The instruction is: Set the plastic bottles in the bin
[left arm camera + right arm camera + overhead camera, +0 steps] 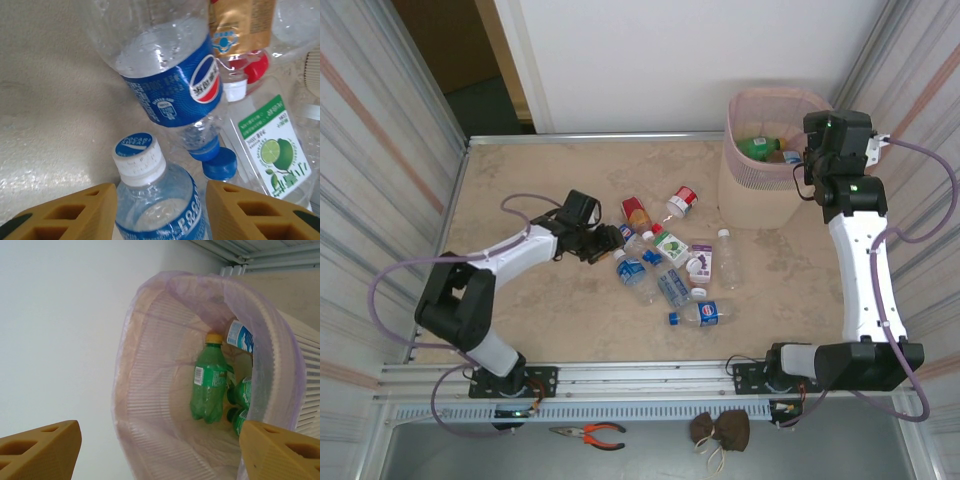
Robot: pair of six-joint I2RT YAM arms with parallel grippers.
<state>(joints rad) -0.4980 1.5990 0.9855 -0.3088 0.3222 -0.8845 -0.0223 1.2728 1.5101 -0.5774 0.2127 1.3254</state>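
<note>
Loose bottles: a heap of plastic bottles lies on its side at the middle of the table, left of the bin and nearer than it.
Heap edges: a red-capped bottle lies at the far side, a clear white-capped bottle at the right, and a blue-capped bottle nearest, a little apart from the rest.
Bottle at the fingers: a clear Pocari Sweat bottle with a white cap and blue top lies at the left edge of the heap.
Its neighbours: just beyond it a Pepsi bottle points its blue cap towards it, and a lime-label bottle lies to the right.
Bin: the bin stands upright at the far right corner, with a thin lilac liner folded over its rim.
Bottles inside: a green bottle with a yellow cap leans on the inner wall, more green ones lie beside it, and a blue-and-white labelled bottle rests just above.
Left gripper: the left gripper is by the Pocari Sweat bottle, its yellow fingers lined up with the bottle's shoulder. I cannot tell whether they are around it or press on it.
Right gripper: the right gripper hangs at the bin's right rim, jaws spread wide with nothing between them.
Near ledge: orange-handled pliers lie in front of the arm bases.
</note>
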